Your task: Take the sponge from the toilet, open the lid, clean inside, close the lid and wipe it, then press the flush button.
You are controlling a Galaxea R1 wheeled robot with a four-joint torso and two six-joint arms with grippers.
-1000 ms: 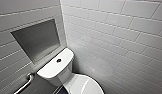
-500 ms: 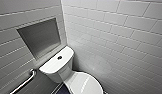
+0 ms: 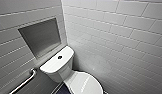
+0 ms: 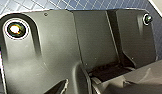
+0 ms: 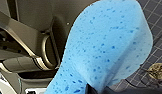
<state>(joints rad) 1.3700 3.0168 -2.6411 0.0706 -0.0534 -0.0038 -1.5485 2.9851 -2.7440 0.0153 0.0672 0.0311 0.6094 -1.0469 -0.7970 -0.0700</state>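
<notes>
The toilet (image 3: 62, 70) stands in a corner of white tiled walls (image 3: 117, 37), its lid (image 3: 84, 83) down flat over the bowl and its tank (image 3: 53, 65) set against the wall behind, with a small dark round flush button (image 3: 59, 57) in the middle of the tank top. Above the tank a grey rectangular niche (image 3: 42, 38) is sunk into the wall, and a metal grab bar (image 3: 24, 82) runs slantwise along the same wall beside the toilet. The sponge (image 5: 107, 47) is off the toilet: in the right wrist view it looms bright blue and speckled, hanging close to the camera above a dark tiled floor (image 5: 153, 32), near a round brass-coloured drain (image 5: 157, 71). The right fingers (image 5: 93, 89) pinch it at one end, where a dark tip shows against the blue. On the left arm I cannot tell open from closed; beyond its dark plate lies dark blue tiled floor.
</notes>
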